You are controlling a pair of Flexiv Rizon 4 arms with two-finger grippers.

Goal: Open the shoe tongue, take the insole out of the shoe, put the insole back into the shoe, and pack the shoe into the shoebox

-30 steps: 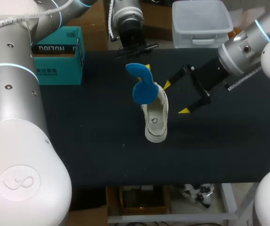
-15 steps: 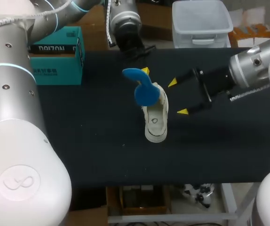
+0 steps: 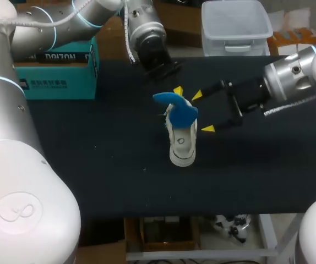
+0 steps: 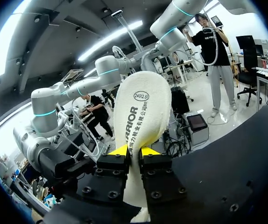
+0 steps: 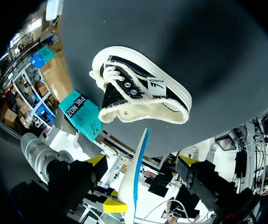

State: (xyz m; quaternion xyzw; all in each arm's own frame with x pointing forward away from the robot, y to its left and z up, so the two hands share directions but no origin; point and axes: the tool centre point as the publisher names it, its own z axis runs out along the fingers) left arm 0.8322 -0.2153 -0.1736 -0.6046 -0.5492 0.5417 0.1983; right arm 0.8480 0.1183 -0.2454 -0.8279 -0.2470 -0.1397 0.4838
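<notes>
Insole, blue on one face and cream on the other, is pinched from both sides by the fingers of the left end effector, over the opening of the shoe. The shoe rests on its sole near the middle of the dark worktop, toe toward the far edge. Right end effector hangs just right of the shoe with its yellow-tipped fingers spread wide and gripping nothing, and the teal shoebox sits well apart at the far left.
</notes>
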